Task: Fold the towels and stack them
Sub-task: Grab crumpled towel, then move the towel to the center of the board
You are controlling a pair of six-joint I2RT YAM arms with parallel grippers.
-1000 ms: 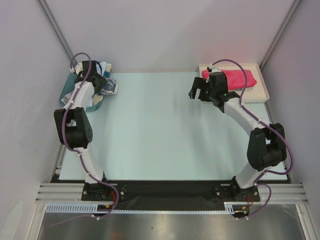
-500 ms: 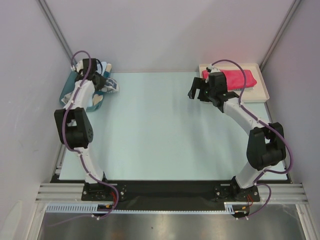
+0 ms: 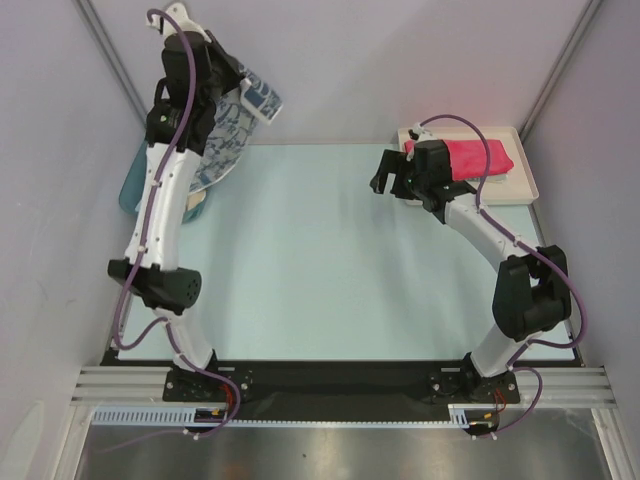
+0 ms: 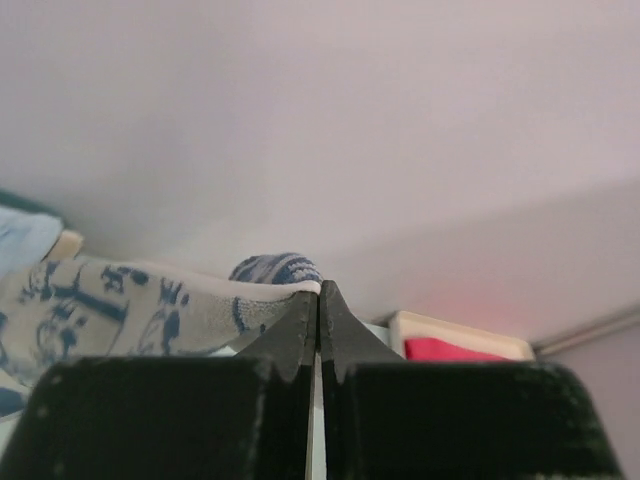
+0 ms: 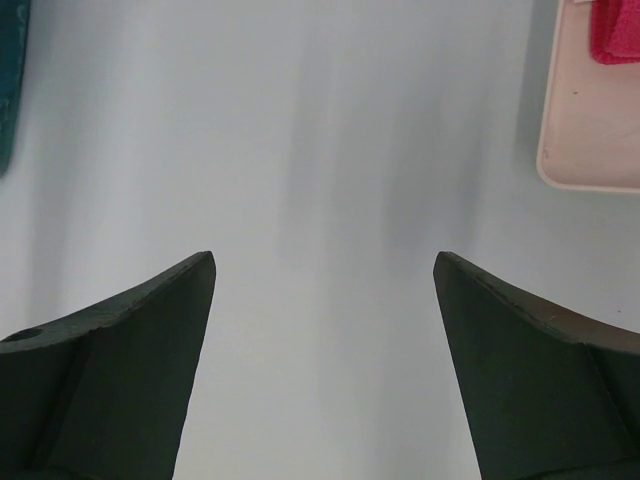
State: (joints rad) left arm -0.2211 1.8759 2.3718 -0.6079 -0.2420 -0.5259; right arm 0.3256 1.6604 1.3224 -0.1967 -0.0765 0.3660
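The left claw (image 4: 318, 305) is pressed together, its two tips meeting with no gap between them, and it pinches an edge of the blue-and-white patterned towel (image 3: 226, 135). The left arm is stretched up high over the far left corner of the desk (image 3: 320, 260). The towel hangs from the claw in the air, draping down beside the arm, with one corner sticking out to the right. In the left wrist view the cloth runs off to the left of the black fingers (image 4: 290, 335), and a bunched blue-striped fold sits just behind the tips.

The right claw (image 3: 391, 181) is spread wide and holds nothing. It hovers above bare desk, just left of the white tray (image 3: 527, 183), and touches neither desk nor tray.

The teal bin (image 3: 130, 188) stands at the far left edge of the desk, below the hanging towel and partly hidden by the left arm. A patch of pale blue cloth (image 4: 20, 238) shows at the left edge of the left wrist view; how it lies cannot be told.

The red-pink towel (image 3: 478, 157) lies folded on the white tray at the far right, just beyond the right claw and well apart from the left one. Nothing lies on the desk between the two arms.
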